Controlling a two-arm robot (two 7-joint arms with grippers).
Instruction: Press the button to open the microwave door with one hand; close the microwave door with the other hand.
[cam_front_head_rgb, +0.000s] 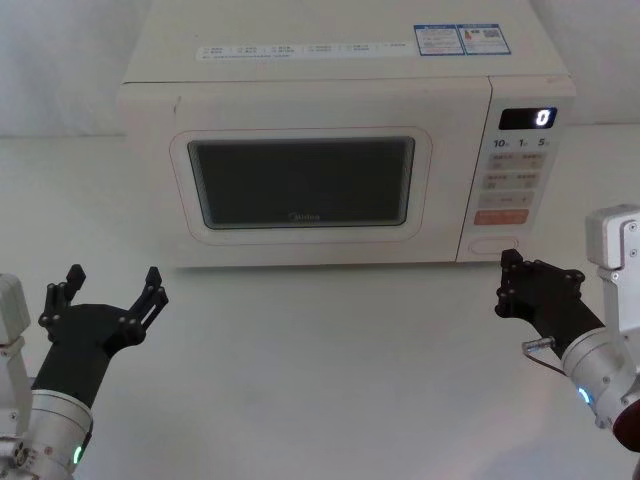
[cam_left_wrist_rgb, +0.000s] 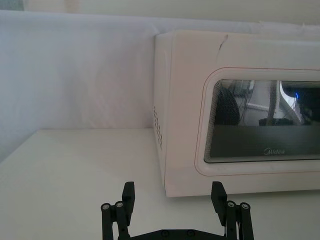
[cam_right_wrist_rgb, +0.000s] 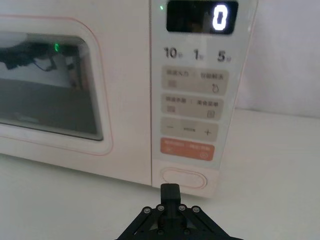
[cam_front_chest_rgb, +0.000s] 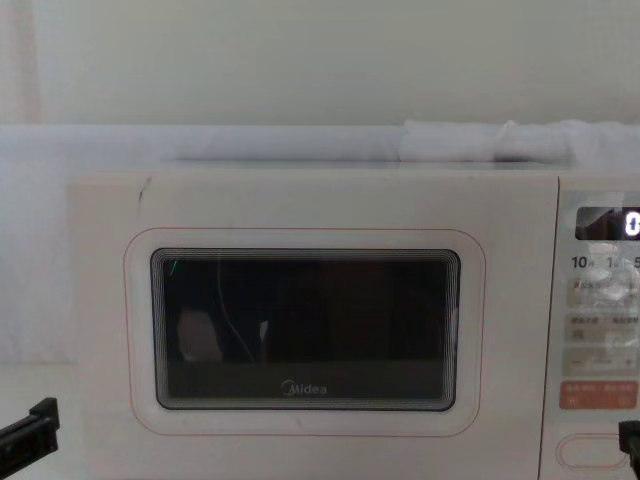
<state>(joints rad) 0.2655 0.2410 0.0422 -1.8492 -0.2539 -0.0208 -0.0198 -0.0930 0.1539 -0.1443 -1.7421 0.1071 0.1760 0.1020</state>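
The cream-white microwave (cam_front_head_rgb: 330, 90) stands at the back of the table with its door (cam_front_head_rgb: 300, 185) closed. Its display reads 0. The wide pill-shaped button (cam_right_wrist_rgb: 183, 178) is at the bottom of the control panel, under the orange key. My right gripper (cam_right_wrist_rgb: 170, 191) is shut, its tip just in front of the button's lower edge; contact cannot be told. In the head view the right gripper (cam_front_head_rgb: 511, 282) sits below the button (cam_front_head_rgb: 493, 244). My left gripper (cam_front_head_rgb: 112, 288) is open on the left, low in front of the microwave's left corner, holding nothing.
A white tabletop (cam_front_head_rgb: 330, 370) spreads in front of the microwave, with a pale wall behind. The left wrist view shows the microwave's vented left side (cam_left_wrist_rgb: 158, 127) and free table beside it.
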